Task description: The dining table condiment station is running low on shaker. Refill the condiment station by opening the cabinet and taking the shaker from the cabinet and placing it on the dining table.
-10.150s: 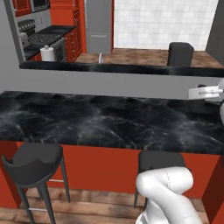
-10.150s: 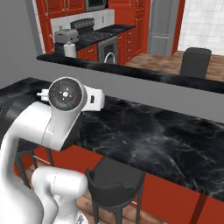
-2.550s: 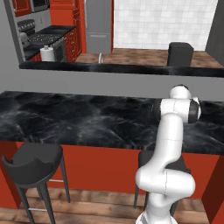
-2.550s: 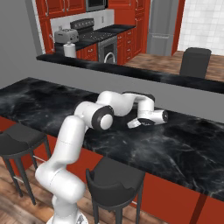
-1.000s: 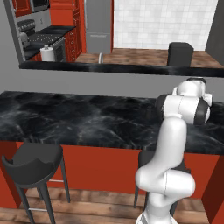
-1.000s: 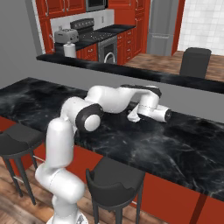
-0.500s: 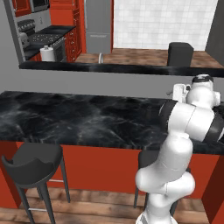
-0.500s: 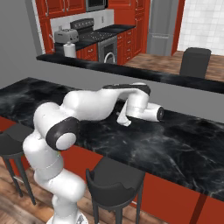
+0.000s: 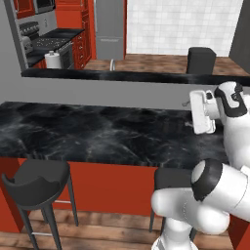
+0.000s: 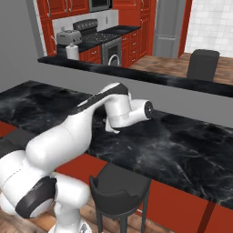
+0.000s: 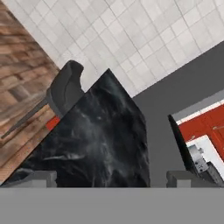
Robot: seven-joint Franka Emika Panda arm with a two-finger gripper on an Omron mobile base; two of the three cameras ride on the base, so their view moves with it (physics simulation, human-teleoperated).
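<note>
Black marble dining table (image 9: 97, 141) up close, kitchen behind.
Stools (image 9: 36, 183) tuck under the table's red front. Over the top, the arm folds back on itself; the left base view shows the gripper (image 9: 188, 113) side-on above the table's right end, while the right base view shows mostly wrist and elbow. From the hand, the jaws stand wide with nothing between them, the marble slanting below, a stool (image 11: 65, 87) beyond. Farther off: red cabinet (image 10: 57, 7), toaster (image 10: 67, 36), paper towel roll (image 9: 52, 59).

The dining table (image 9: 97, 136) top lies bare — stools (image 9: 36, 180) stand below its front edge.
</note>
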